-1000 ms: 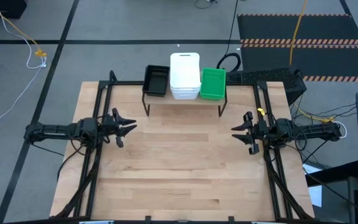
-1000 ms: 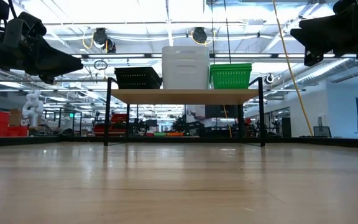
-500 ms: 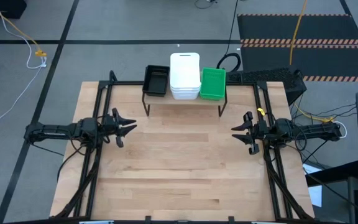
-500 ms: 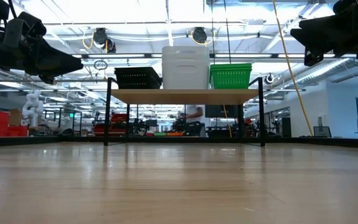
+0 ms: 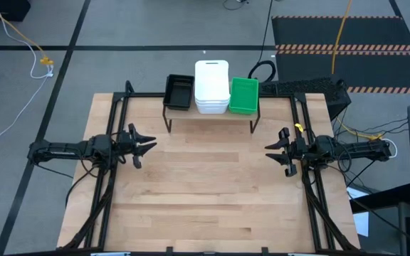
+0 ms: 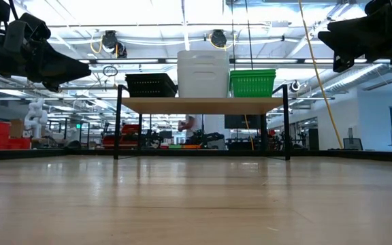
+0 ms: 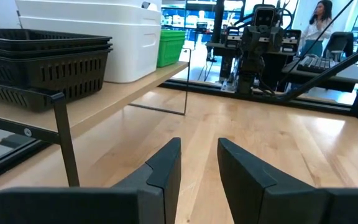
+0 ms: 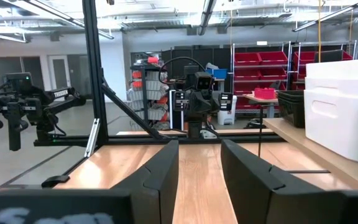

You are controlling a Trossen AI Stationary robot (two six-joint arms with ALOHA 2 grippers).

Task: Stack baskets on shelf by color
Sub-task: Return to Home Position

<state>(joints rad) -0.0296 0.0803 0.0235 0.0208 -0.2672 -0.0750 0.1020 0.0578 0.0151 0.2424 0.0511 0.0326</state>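
The shelf (image 5: 208, 116) stands at the table's far edge on thin black legs. On it sit three stacks side by side: black mesh baskets (image 5: 179, 92) on the left, white baskets (image 5: 211, 86) in the middle, green baskets (image 5: 243, 95) on the right. The low view shows the same row, black baskets (image 6: 150, 84), white baskets (image 6: 203, 73), green baskets (image 6: 252, 82). My left gripper (image 5: 150, 146) hovers open over the table's left side, pointing right. My right gripper (image 5: 268, 151) hovers open over the right side, pointing left. Both hold nothing.
Black frame rails (image 5: 117, 121) run along the table's left and right sides. The wooden tabletop (image 5: 205, 185) spreads between the arms and toward the near edge. Cables and a dark mat lie on the floor beyond the table.
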